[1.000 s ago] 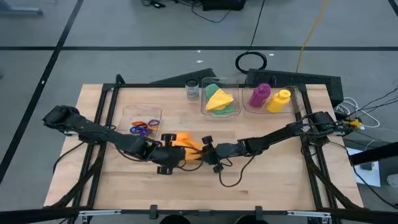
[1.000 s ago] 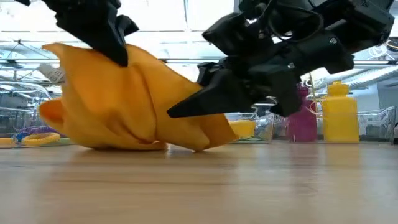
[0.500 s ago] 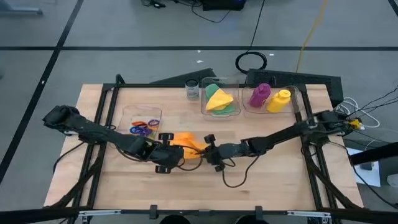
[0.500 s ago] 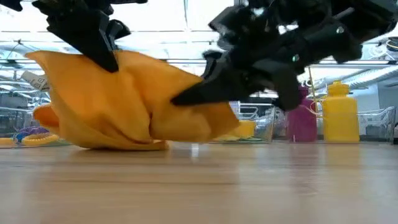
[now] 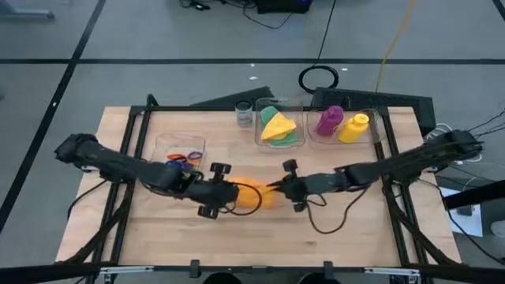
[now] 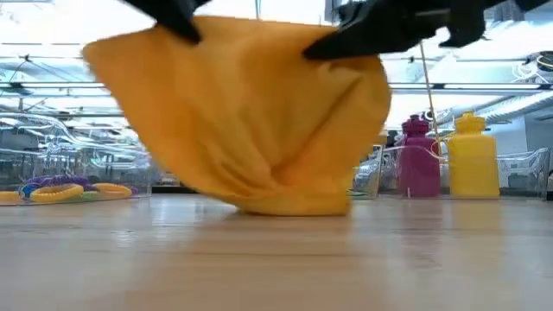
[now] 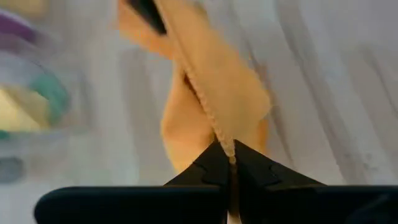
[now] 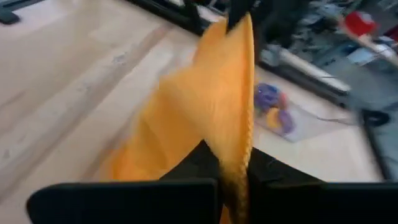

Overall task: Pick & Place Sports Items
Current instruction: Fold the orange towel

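**Orange cloth up between both arms, most stuff already sorted**

The orange cloth [image 5: 249,194] sits just below the centre of the high view, lifted, only its bottom fold brushing the table [image 5: 355,229] in the low view. Left gripper [image 5: 225,192] is clamped on its left edge, right gripper [image 5: 278,188] pinched shut on the right edge; both wrist cams show the hem caught between closed fingers.

Progress imo: green and yellow cloths [image 5: 278,127] already in the middle clear box [image 5: 259,136] at top centre, purple bottle [image 5: 329,120] + yellow bottle [image 5: 354,127] in the box to its right, elastic rings [image 5: 181,161] in the left-hand box. So only this cloth looks left, prob folding it then dropping it w/ the other cloths.
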`<state>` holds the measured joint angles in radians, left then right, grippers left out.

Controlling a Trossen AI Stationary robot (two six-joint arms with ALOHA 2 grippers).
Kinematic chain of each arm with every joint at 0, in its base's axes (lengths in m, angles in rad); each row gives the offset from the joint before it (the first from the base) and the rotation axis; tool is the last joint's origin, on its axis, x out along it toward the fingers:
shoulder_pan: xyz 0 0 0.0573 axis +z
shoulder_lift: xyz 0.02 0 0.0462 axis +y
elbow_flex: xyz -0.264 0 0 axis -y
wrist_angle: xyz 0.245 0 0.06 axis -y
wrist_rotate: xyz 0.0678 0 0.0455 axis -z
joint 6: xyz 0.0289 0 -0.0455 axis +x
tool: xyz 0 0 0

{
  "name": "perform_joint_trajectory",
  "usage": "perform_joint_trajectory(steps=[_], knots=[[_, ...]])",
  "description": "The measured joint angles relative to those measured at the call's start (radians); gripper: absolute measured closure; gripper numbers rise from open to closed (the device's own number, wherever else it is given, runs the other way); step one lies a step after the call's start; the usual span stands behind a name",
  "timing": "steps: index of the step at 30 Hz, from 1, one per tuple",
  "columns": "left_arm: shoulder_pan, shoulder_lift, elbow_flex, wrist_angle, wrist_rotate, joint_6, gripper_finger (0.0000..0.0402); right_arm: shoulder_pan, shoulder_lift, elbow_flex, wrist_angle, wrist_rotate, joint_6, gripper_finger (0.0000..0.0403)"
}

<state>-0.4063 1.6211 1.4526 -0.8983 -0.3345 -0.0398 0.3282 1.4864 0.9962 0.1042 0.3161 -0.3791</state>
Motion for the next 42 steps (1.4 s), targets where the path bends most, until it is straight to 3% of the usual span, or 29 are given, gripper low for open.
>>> perform_joint_trajectory(steps=[8, 18, 34, 42], knots=[[0.006, 0.000, 0.184, -0.046, -0.008, 0.140, 0.0401, 0.093, -0.153, 0.055, -0.183, 0.152, -0.026, 0.0403], [-0.001, 0.000, 0.260, -0.043, 0.061, 0.147, 0.0401, 0.186, -0.068, 0.324, -0.505, 0.181, 0.081, 0.0403], [-0.154, 0.000, 0.260, -0.034, 0.066, -0.035, 0.0401, 0.319, -0.002, 0.403, -0.515, 0.181, 0.186, 0.0403], [-0.187, 0.000, 0.260, 0.051, 0.159, -0.018, 0.0402, 0.384, 0.002, 0.404, -0.468, 0.177, 0.191, 0.0403]])
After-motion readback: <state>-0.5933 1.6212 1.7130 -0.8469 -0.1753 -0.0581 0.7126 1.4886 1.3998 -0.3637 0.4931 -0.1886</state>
